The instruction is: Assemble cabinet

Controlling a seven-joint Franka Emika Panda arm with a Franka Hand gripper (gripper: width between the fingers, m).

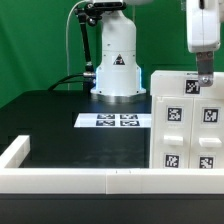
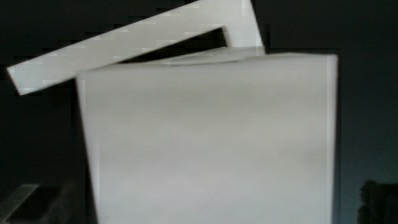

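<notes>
The cabinet (image 1: 186,125) is a large white boxy body with several black-and-white tags, standing at the exterior view's right on the black table. My gripper (image 1: 203,82) comes down from above onto its upper far part. In the wrist view the cabinet's plain white face (image 2: 210,130) fills the middle, between my gripper's (image 2: 201,205) two dark fingers. One fingertip (image 2: 375,200) stands a little clear of the white edge. The jaws are open and straddle the body. No separate drawer block shows.
The marker board (image 1: 116,121) lies flat in front of the robot base (image 1: 116,70). A long low white border rail (image 1: 70,181) runs along the front and turns back at the exterior view's left. A white angled bar (image 2: 143,45) shows beyond the cabinet in the wrist view.
</notes>
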